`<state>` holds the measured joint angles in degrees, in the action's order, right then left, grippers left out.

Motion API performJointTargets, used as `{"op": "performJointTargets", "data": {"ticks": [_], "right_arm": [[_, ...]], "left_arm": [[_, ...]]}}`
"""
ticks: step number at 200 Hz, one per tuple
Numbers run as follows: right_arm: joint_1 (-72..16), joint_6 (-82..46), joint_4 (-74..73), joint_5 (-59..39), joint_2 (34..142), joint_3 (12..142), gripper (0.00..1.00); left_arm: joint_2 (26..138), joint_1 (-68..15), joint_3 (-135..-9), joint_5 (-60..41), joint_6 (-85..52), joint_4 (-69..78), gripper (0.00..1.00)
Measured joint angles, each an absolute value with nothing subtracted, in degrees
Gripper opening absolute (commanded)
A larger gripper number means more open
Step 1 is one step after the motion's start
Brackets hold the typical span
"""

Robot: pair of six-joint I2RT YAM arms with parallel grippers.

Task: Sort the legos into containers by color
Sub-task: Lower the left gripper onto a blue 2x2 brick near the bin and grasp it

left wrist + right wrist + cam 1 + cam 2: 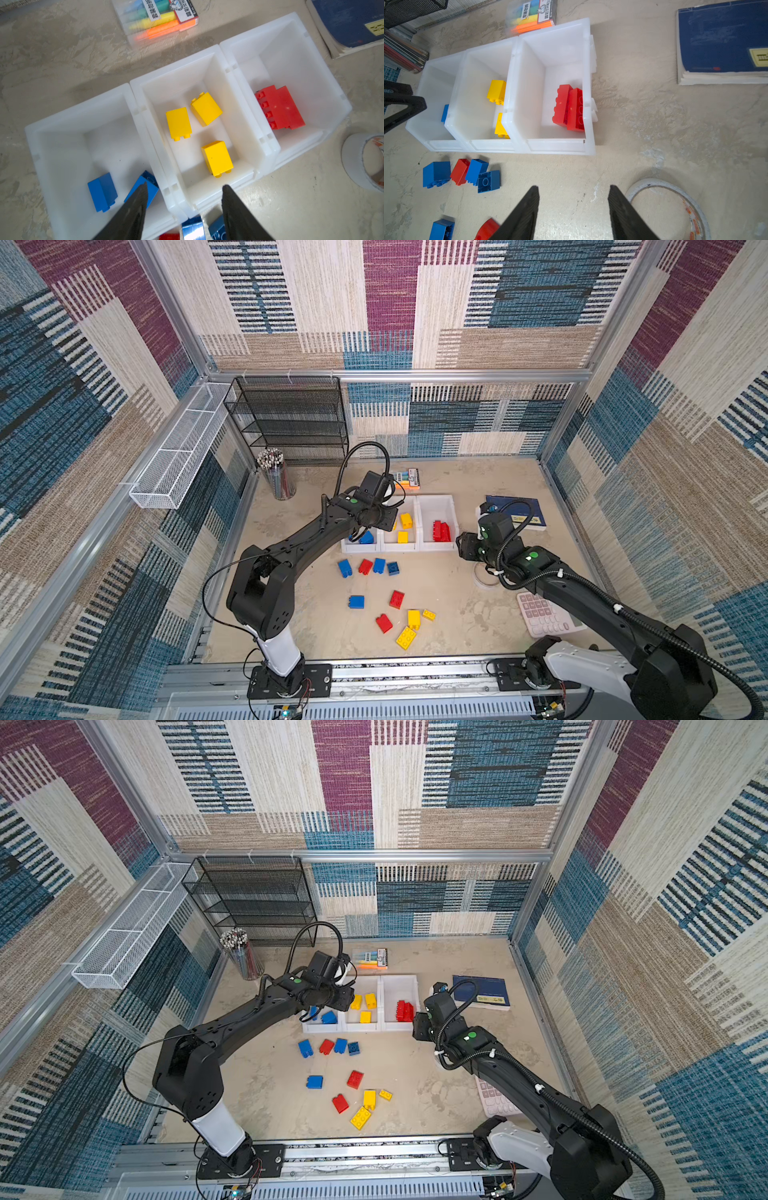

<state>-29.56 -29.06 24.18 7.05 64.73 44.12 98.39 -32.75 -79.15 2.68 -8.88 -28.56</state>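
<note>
1. Left gripper (184,188), jaws spread and empty, hangs over three bins (133,87): two blue bricks (102,192), three yellow (178,122), two red (280,107).
2. Right gripper (573,188), jaws spread, empty, beside a tape roll (654,182) on the bench (654,128).
3. Both top views: ten loose bricks (397,599) (355,1079) before the bins, four blue, three red, three yellow.

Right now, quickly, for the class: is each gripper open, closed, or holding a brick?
Left gripper: open, holding nothing.
Right gripper: open, holding nothing.
</note>
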Motion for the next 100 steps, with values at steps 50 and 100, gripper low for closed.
{"op": "performJointTargets", "data": {"ticks": [50,100], "right_arm": [[-29.63,-29.04,24.18,6.46,65.01,44.12,0.56],[-29.63,-29.06,24.16,5.54,65.69,44.10,0.55]], "left_arm": [[93.86,-31.57,-75.00,2.66,-9.98,-27.73,0.60],[88.90,-30.20,-70.04,2.66,-11.88,-26.65,0.61]]}}
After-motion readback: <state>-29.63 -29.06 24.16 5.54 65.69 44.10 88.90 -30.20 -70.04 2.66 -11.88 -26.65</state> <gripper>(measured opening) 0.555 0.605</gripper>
